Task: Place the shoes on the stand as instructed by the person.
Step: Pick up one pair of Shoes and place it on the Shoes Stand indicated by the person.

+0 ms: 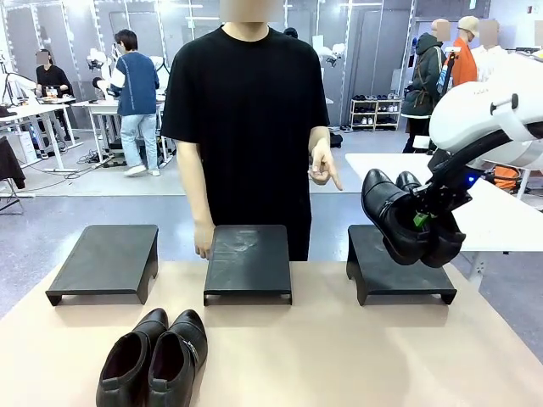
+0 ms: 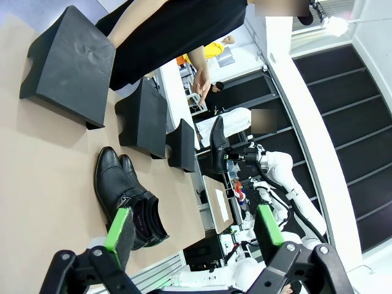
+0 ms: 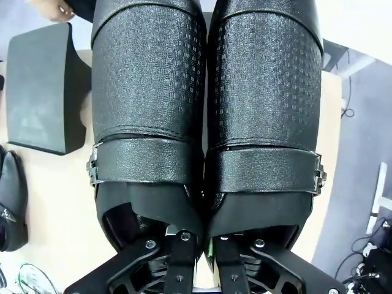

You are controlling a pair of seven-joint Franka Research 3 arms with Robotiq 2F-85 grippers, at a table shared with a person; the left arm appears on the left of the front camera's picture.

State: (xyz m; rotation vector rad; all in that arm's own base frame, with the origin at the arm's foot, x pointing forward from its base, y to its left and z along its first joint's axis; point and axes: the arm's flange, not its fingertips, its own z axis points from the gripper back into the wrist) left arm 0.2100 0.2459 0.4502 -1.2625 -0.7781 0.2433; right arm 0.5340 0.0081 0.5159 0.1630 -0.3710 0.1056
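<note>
So the held pair (image 1: 397, 216) of glossy black shoes is up in the air on the robot's right side, tilted, toes high, hanging just over the right stand (image 1: 399, 273). I can't tell if the heels brush it. The right gripper (image 1: 420, 219) has its jaws squeezed together on that pair right where the two shoes meet at the heel end. From the wrist camera you look straight down both uppers (image 3: 208, 110), side by side and touching, buckles on the outer sides.

The other pair (image 1: 157, 360) sits flat on the tan table (image 1: 356, 356) near the robot's edge, left of centre, shoes touching, toes toward the stands. There are three black stands in a row: the right one, a middle stand (image 1: 249, 259) and a left stand (image 1: 106, 259), both bare on top.

The person (image 1: 246, 110) stands behind the middle stand. The pointing hand (image 1: 324, 165) has its index finger out, aimed down and toward the robot's right. Their other hand (image 1: 204, 242) hangs by that stand's back left corner.

The left gripper (image 2: 193, 211) hangs above the table with its green pads wide apart, holding nothing, the resting pair below it.
</note>
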